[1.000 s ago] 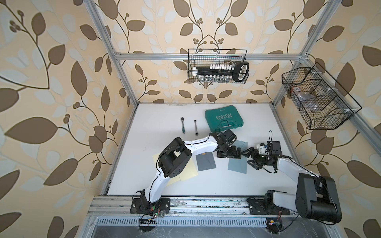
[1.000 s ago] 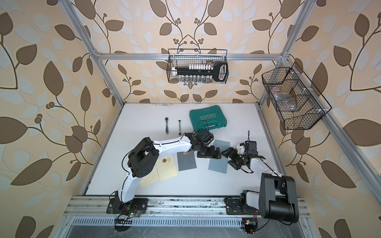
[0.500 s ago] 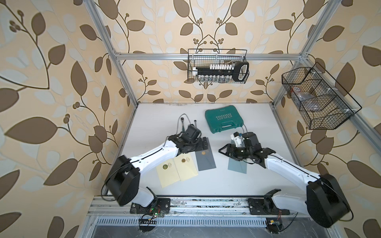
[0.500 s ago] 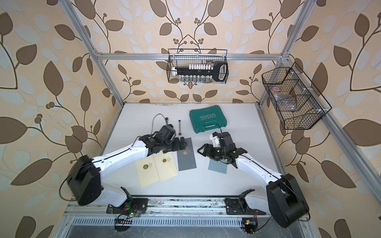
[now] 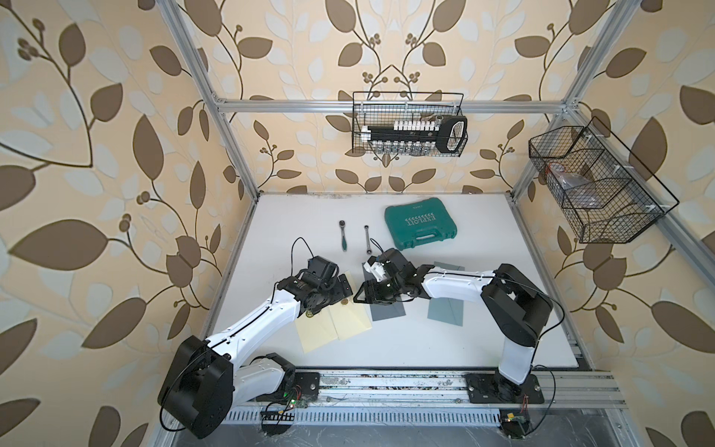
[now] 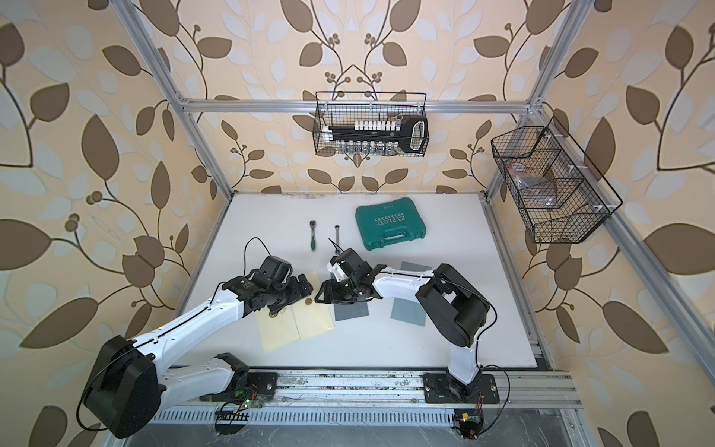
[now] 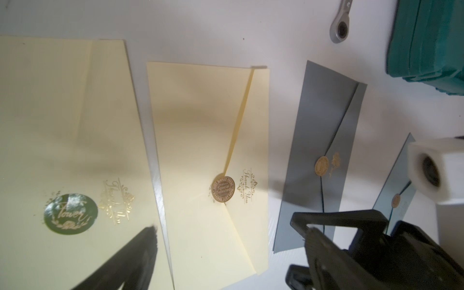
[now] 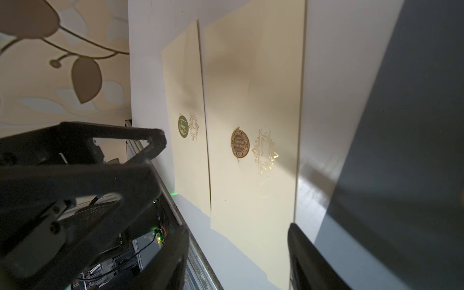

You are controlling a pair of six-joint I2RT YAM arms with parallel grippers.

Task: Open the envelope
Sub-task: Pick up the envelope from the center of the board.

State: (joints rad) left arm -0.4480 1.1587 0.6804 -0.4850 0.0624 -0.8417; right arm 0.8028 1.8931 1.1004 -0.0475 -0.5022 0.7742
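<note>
Left wrist view: four sealed envelopes lie flat in a row on the white table. Clock face set on the table, 12 at the back wall.
- Cream envelope with the bronze seal: just off centre toward 7 o'clock. Its bronze seal is intact and the flap is down, one flap edge perhaps slightly proud.
- Cream envelope with the green seal: just beside it toward 8.
- Dark grey envelope at 6, blue-grey envelope at 4.
- Green tool case at 1, untouched.

Change over the last second: the left arm was stretched across to the grey pair and has swung back. The left gripper now hangs over the cream pair, jaws wide apart, nothing in them. The right arm has come in from the 3 o'clock side and reaches over the dark grey envelope.

Right wrist view: the right gripper faces the cream envelope with the bronze seal. Its jaws are apart but narrower than before, empty, and low near the envelope's edge. Contact cannot be made out.

Reading: both tools have converged on one envelope, so that is likely the target. Opening has not begun. Probably one gripper pins it while the other lifts the flap.
</note>
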